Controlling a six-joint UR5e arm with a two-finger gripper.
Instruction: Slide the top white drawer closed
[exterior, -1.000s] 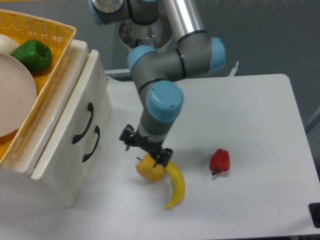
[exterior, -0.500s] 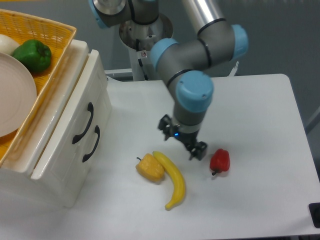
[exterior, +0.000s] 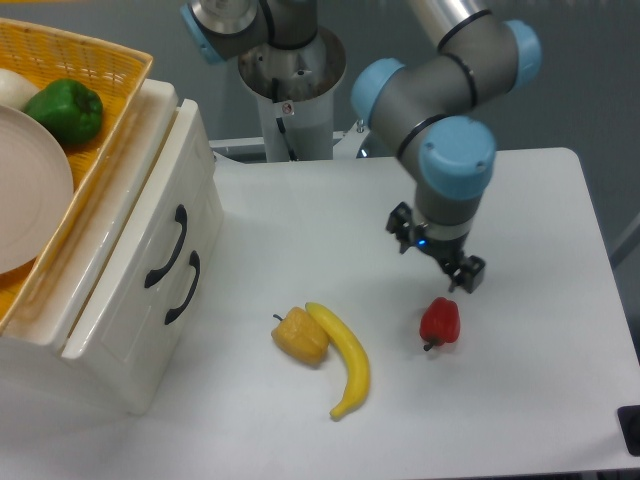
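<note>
Top drawer (exterior: 150, 215) sits in the white cabinet (exterior: 100, 330) at the table's (exterior: 520, 220) left edge. Its front with the curved black handle (exterior: 168, 245) looks about level with the lower drawer (exterior: 165, 320) front; can't tell from this angle if any gap is left. Lower drawer has its own black handle (exterior: 184, 287) just below and right of the upper one.

Hand (exterior: 440, 262) hangs over the table's centre-right, well apart from the cabinet, just above the red pepper (exterior: 440, 321) and not touching it. Fingers point down; they're spread wide open. Nothing visible between them.

Yellow pepper (exterior: 301, 336) and banana (exterior: 345, 358) lie touching each other near the table's front edge, between cabinet and red pepper.

On top of the cabinet: yellow wicker basket (exterior: 110, 75) with a green pepper (exterior: 66, 110) and a white plate (exterior: 30, 190) inside.
</note>
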